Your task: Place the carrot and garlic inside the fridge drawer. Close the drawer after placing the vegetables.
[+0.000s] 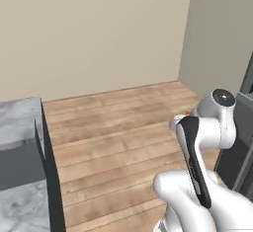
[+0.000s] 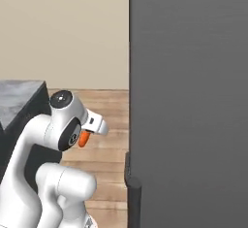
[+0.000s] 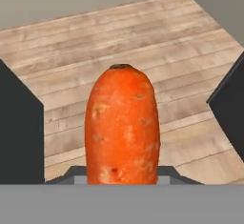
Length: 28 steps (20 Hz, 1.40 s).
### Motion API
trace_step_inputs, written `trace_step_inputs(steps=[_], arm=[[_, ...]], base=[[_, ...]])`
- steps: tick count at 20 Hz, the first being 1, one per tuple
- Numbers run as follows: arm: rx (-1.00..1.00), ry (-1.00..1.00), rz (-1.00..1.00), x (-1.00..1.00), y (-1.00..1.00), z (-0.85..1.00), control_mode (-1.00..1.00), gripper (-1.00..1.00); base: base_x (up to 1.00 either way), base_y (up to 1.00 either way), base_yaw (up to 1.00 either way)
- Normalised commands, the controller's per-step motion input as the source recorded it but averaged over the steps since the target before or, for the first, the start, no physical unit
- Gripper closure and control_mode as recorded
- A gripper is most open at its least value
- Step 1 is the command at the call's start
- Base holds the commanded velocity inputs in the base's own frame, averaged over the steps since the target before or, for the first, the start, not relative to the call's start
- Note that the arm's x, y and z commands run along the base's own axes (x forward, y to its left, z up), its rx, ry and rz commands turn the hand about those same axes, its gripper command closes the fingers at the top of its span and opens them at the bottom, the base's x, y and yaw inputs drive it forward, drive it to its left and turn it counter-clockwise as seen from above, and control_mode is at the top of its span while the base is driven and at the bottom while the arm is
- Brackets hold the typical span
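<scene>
carrot sits between the gripper tips, long axis running toward 12 o'clock in the hand view, over the wooden floor. in the right base view the carrot pokes out at 6 o'clock under the hand. counter lies at 9 o'clock of the arm in the left base view. tall panel stands at 3 o'clock in the right base view. wall stands at 12 o'clock, behind the floor.

Both base views looked forward from behind the arm over wooden floor; the hand view sat high above that floor.
</scene>
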Motion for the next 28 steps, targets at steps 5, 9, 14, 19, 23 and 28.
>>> trace_step_inputs(steps=[5, 9, 14, 19, 23, 28], arm=[[0.0, 0.0, 0.0, 0.0, 0.0, 0.0, 1.0, 1.0], [0.0, 0.0, 0.0, 0.0, 0.0, 0.0, 1.0, 1.0], [0.0, 0.0, 0.0, 0.0, 0.0, 0.0, 1.0, 1.0], [0.0, 0.0, 0.0, 0.0, 0.0, 0.0, 1.0, 1.0], [0.0, 0.0, 0.0, 0.0, 0.0, 0.0, 1.0, 1.0], [0.0, 0.0, 0.0, 0.0, 0.0, 0.0, 1.0, 1.0]], base=[[0.62, 0.22, -0.46], [0.5, 0.09, -0.53], [0.27, 0.01, -0.63], [0.17, 0.19, -0.58], [0.29, 0.34, -0.45], [0.48, 0.57, -0.41]])
